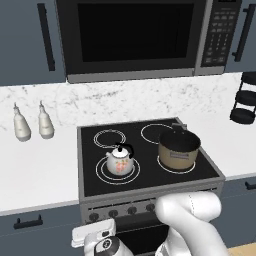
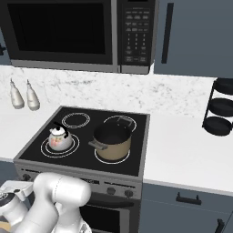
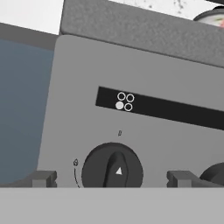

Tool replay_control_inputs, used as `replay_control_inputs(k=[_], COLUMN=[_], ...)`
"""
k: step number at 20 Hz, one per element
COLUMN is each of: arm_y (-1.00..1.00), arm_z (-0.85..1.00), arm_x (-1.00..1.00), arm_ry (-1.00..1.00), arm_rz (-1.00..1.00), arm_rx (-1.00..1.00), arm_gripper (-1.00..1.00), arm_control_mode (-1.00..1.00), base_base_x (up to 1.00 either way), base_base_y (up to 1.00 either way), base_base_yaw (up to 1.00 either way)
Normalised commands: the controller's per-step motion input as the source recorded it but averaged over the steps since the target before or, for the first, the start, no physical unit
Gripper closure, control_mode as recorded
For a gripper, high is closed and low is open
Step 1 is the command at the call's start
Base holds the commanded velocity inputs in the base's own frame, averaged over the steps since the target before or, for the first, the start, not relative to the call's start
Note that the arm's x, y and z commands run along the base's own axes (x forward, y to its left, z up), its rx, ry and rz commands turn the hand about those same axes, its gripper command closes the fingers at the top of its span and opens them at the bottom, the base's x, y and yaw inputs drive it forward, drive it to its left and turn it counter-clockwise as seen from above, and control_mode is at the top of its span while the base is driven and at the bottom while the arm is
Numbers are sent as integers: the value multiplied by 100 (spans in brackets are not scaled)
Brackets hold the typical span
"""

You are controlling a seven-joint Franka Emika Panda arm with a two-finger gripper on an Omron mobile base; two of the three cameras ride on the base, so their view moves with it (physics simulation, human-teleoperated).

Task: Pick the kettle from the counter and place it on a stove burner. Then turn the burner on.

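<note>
Kettle [image 1: 120, 161] sits on the stove burner [image 1: 101, 171], front left of the cooktop. Gripper [image 3: 112, 179] faces a black knob [image 3: 112, 166], fingers spread either side, not touching.

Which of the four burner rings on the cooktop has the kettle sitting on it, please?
The front-left stove burner, the large ring nearest the knobs: the kettle stands on it. The tan pot covers the front-right ring, and both back rings are bare.

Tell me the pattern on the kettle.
White kettle with reddish floral print; clearest in the left base view.
</note>
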Motion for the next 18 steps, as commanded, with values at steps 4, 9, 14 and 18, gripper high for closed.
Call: replay_control_inputs(k=[4, 9, 14, 18], arm_y=[-1, 0, 0, 0], arm_z=[0, 0, 0, 0], arm_x=[0, 0, 15, 10], arm_ry=[-6, -5, 0, 0], arm_rz=[0, 0, 0, 0], arm_rx=[0, 0, 0, 0], arm_gripper=[-100, -100, -100, -100], arm_control_mode=[-100, -100, -100, -100], base_base_x=[0, 0, 0, 0], base_base_y=[0, 0, 0, 0], base_base_yaw=[0, 0, 0, 0])
